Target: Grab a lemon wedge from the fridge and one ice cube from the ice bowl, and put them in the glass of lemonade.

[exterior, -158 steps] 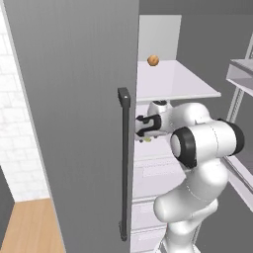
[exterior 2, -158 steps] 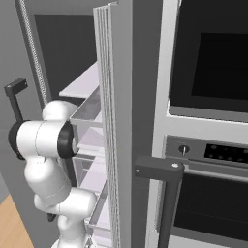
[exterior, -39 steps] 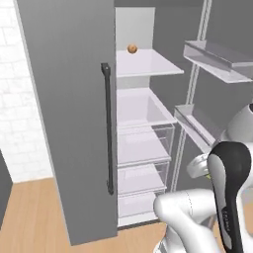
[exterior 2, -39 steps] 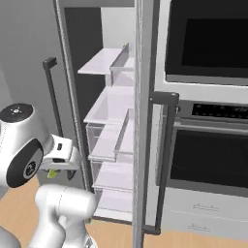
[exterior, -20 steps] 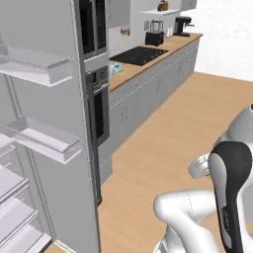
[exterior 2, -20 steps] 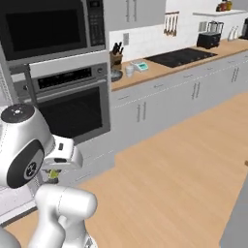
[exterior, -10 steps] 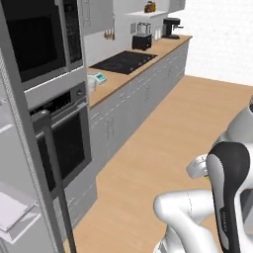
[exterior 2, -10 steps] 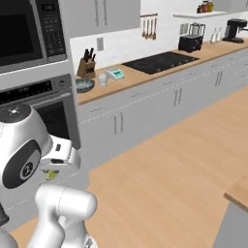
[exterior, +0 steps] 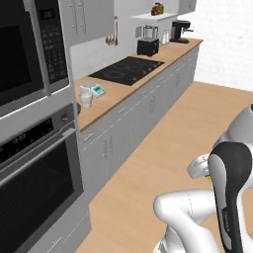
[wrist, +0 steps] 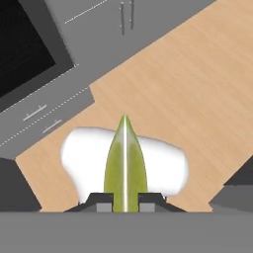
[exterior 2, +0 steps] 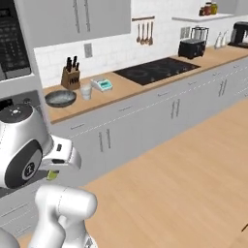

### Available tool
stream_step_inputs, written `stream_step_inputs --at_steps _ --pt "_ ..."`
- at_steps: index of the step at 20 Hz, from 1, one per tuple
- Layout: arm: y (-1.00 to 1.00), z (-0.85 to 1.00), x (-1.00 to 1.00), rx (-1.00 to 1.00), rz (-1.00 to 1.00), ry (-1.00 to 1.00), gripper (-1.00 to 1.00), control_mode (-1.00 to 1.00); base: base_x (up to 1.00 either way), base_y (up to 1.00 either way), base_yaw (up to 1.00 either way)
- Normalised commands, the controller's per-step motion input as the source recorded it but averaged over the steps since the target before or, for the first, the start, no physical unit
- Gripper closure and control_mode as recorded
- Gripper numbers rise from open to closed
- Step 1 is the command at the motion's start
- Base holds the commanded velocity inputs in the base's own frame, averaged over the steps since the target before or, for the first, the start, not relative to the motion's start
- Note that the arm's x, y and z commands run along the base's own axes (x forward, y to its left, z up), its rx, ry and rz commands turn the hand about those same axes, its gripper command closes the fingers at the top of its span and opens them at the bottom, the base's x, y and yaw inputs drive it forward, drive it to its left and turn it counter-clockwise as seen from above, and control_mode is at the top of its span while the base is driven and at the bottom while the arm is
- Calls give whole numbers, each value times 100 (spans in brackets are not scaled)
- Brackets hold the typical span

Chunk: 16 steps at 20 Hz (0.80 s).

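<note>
I'm carrying the lemon wedge point(wrist: 125, 163) clenched in the gripper point(wrist: 125, 198), its long axis running straight out past the fingertips. The glass of lemonade point(exterior 2: 85, 92) is waiting far ahead near the counter's point(exterior 2: 140, 82) left end, beside the ice bowl point(exterior 2: 60, 98).

A home kitchen: wall oven point(exterior: 34, 183), cooktop point(exterior 2: 157, 69), grey cabinets point(exterior 2: 140, 128), knife block point(exterior 2: 70, 77), wooden floor point(exterior 2: 193, 179).

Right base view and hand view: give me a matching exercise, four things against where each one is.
Things:
1. lemon wedge
2. bowl
3. glass
4. toaster

Places:
A. right of the cooktop
B. between the bowl and the white-and-teal box
C. in the gripper
D. in front of the knife block

Pairs: 1-C, 2-D, 3-B, 4-A
</note>
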Motion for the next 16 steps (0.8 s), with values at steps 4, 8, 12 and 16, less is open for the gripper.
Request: stream_step_inputs --at_steps 4,8,12,16 --pt "0 0 0 0 0 0 100 100 100 4 14" --pt "0 0 0 0 0 0 100 100 100 1 31" --pt "0 0 0 0 0 0 100 100 81 -30 53" --pt "0 0 0 0 0 0 100 100 85 -51 65"
